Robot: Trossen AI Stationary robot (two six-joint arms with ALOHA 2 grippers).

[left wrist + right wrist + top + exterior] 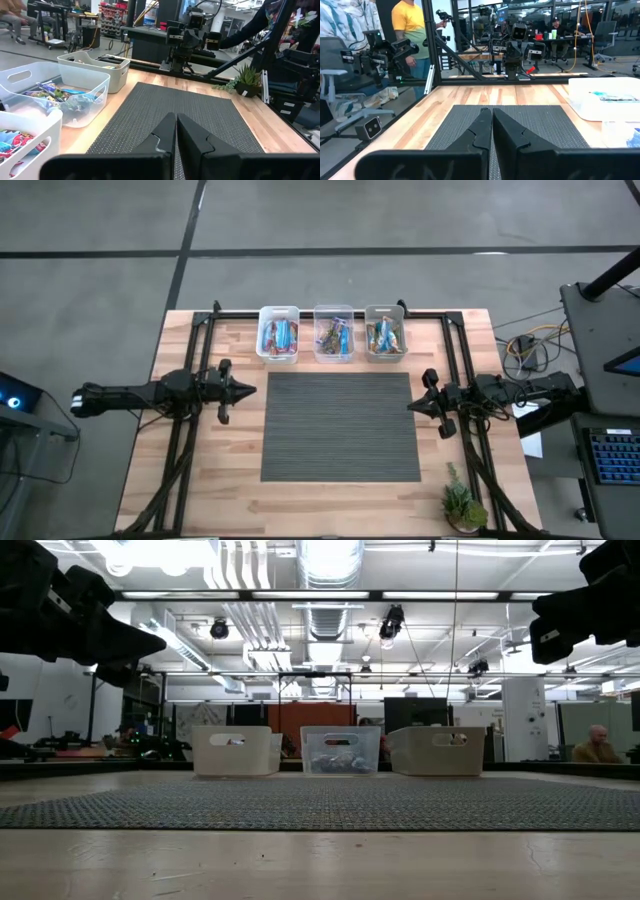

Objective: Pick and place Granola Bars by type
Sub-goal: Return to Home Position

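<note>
The granola bars lie in three small bins along the table's far edge: blue and red wrappers in the left white bin (279,335), darker ones in the clear middle bin (333,335), blue and orange ones in the right white bin (385,335). In the left wrist view the middle bin's bars (60,94) and the left bin's bars (17,140) show. My left gripper (250,389) hovers shut at the mat's left edge, holding nothing. My right gripper (412,406) hovers shut at the mat's right edge, also holding nothing.
A dark ribbed mat (340,425) covers the table's middle. A small potted plant (462,505) stands at the near right corner. Black frame rails (190,330) run along the table's sides. People stand in the room beyond the table.
</note>
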